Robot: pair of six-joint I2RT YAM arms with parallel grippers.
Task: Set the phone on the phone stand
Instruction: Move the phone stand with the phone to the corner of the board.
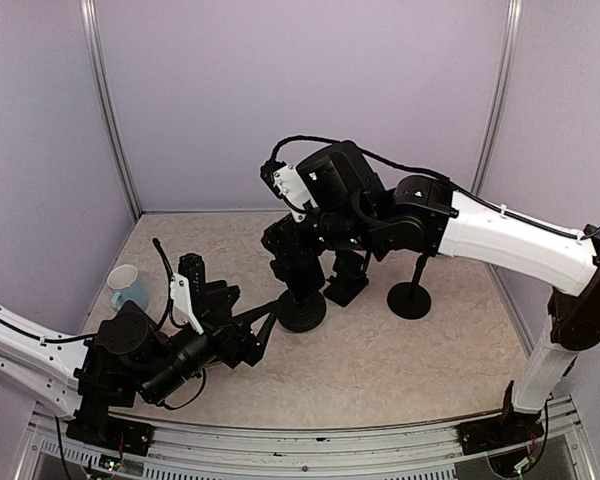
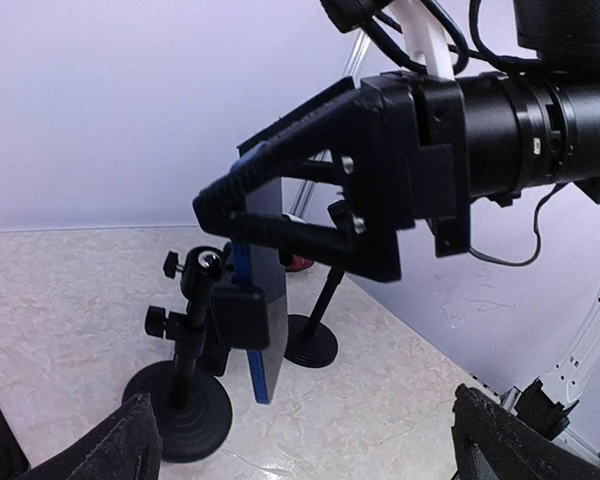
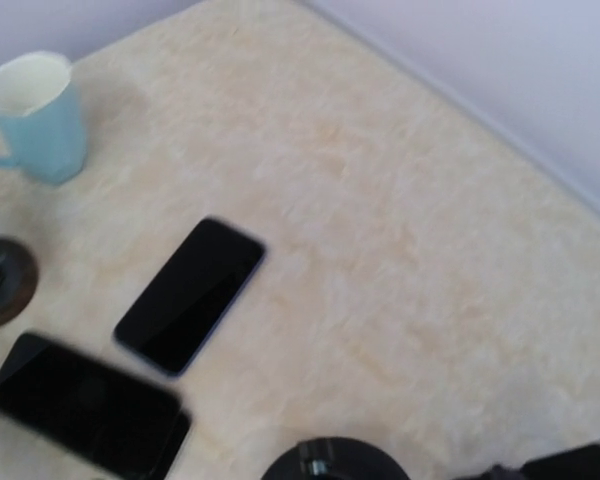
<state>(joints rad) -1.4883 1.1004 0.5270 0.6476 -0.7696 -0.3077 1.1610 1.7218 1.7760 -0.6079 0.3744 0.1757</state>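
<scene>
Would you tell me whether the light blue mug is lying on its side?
No, the light blue mug stands upright, its opening facing up.

Soft, even light, faint shadows; the phone (image 2: pixel 270 370) looks sharp, the right wrist view blurred.

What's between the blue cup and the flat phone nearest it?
Nothing: only bare table runs from the cup to that phone, shown in the right wrist view.
</scene>
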